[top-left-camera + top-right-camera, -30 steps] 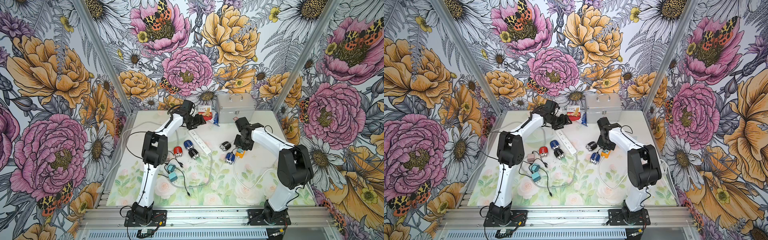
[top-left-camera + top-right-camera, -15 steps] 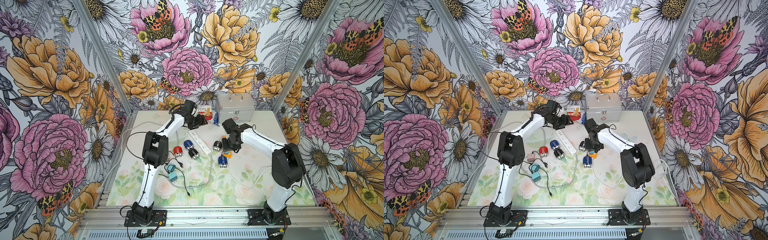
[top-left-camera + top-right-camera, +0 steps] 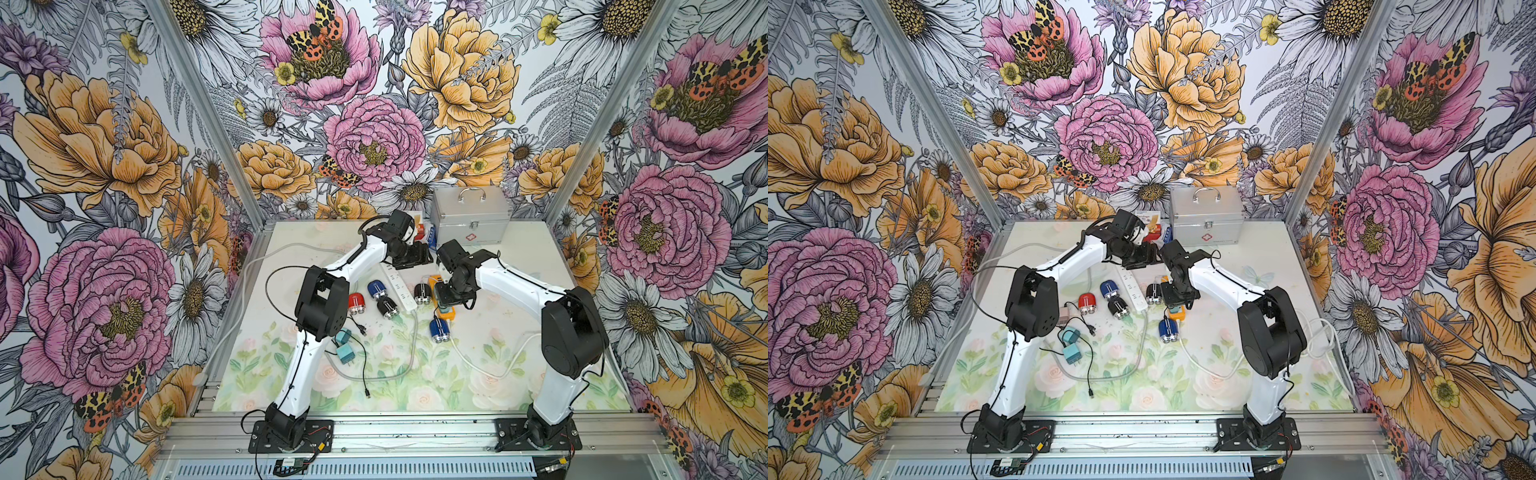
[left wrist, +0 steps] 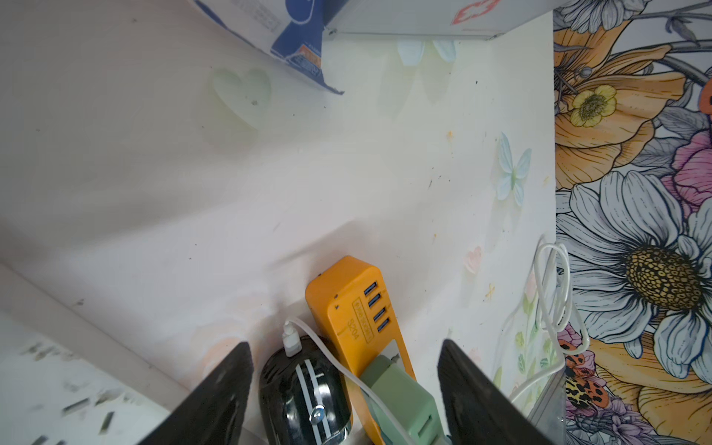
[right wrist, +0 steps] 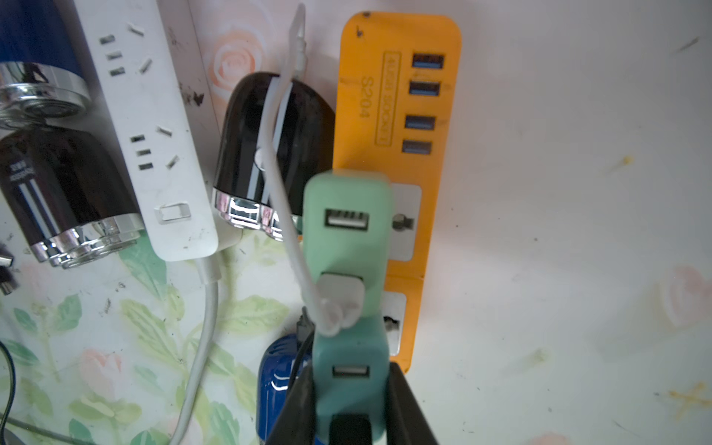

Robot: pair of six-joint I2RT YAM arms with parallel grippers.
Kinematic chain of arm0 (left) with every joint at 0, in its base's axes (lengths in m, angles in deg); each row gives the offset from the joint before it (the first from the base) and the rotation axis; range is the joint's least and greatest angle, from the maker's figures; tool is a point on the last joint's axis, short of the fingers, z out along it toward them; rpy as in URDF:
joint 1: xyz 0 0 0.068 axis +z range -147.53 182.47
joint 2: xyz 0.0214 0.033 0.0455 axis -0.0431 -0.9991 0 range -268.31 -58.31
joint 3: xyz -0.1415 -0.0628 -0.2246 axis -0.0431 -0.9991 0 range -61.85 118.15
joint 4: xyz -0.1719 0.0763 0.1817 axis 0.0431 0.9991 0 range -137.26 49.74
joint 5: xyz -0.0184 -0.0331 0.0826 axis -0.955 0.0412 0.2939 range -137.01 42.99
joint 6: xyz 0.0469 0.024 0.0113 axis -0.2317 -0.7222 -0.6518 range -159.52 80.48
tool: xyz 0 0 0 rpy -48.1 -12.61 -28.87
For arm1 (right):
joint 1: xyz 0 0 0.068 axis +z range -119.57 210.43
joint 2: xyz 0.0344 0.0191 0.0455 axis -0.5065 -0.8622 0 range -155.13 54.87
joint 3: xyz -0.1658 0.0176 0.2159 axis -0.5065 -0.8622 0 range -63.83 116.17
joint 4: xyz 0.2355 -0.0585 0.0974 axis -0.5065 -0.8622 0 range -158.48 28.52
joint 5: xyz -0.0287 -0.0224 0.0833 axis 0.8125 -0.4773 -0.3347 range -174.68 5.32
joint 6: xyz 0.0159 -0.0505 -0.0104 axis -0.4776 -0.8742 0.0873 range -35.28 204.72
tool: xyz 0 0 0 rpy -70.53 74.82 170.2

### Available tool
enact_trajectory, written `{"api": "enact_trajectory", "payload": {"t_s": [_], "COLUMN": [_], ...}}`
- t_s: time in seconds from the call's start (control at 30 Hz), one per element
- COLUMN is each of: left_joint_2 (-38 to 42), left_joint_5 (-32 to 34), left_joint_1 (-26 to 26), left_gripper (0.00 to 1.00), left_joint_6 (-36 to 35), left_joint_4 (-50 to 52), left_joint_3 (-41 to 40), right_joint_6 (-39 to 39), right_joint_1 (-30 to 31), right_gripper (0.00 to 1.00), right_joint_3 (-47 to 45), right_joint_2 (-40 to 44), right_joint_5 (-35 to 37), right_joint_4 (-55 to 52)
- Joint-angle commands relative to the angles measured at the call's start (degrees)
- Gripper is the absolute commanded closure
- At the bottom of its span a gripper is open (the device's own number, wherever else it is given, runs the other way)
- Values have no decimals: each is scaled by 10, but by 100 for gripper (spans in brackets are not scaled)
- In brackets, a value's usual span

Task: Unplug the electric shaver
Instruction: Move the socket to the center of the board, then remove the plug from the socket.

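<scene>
An orange power strip (image 5: pixel 370 50) lies on the table with two adapters standing on it. My right gripper (image 5: pixel 348 385) is shut on the teal adapter (image 5: pixel 348 358). The pale green adapter (image 5: pixel 346 215) beside it carries a white cable (image 5: pixel 277 181) that runs to a black electric shaver (image 5: pixel 246 131) lying against the strip. A blue shaver (image 5: pixel 277 370) with a black cord lies under the gripper. My left gripper (image 4: pixel 343 346) hangs open above the black shaver (image 4: pixel 304 393) and the strip's USB end (image 4: pixel 346 293). In a top view both grippers, left (image 3: pixel 411 259) and right (image 3: pixel 445 305), are close together.
A white power strip (image 3: pixel 399 286) lies just left of the black shaver, with red (image 3: pixel 356 303), blue (image 3: pixel 377 289) and black (image 3: pixel 387 308) shavers beyond it. Loose teal chargers (image 3: pixel 344 349) and cords lie nearer the front. A metal case (image 3: pixel 471 218) stands at the back.
My right arm has swung left, dragging the orange strip, the black shaver and the blue shaver toward the white strip. Its grip has stayed shut. The left arm has moved right.
</scene>
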Motion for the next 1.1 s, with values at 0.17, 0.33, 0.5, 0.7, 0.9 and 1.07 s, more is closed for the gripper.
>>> {"api": "enact_trajectory", "payload": {"t_s": [0.17, 0.33, 0.5, 0.7, 0.9, 1.07], "left_joint_2": [-7, -23, -43, -61, -73, -78], "left_joint_5": [-12, -5, -3, 14, 42, 43], "left_joint_1": [-7, -14, -22, -26, -30, -30], "left_gripper": [24, 24, 24, 24, 24, 24], "left_joint_6": [-28, -34, -32, -36, -38, -39], "left_joint_4": [5, 19, 22, 37, 51, 51], "left_joint_3": [-49, -40, -22, -8, -6, -9], "right_joint_6": [-17, -20, -19, -18, -15, -16], "right_joint_1": [2, 2, 4, 4, 5, 5], "right_gripper": [84, 85, 85, 86, 88, 89], "right_joint_3": [18, 28, 34, 36, 39, 46], "right_joint_2": [-10, -10, -11, -6, 2, 13], "right_joint_5": [4, 8, 6, 14, 20, 33], "right_joint_4": [-12, -12, -13, -14, -14, -17]}}
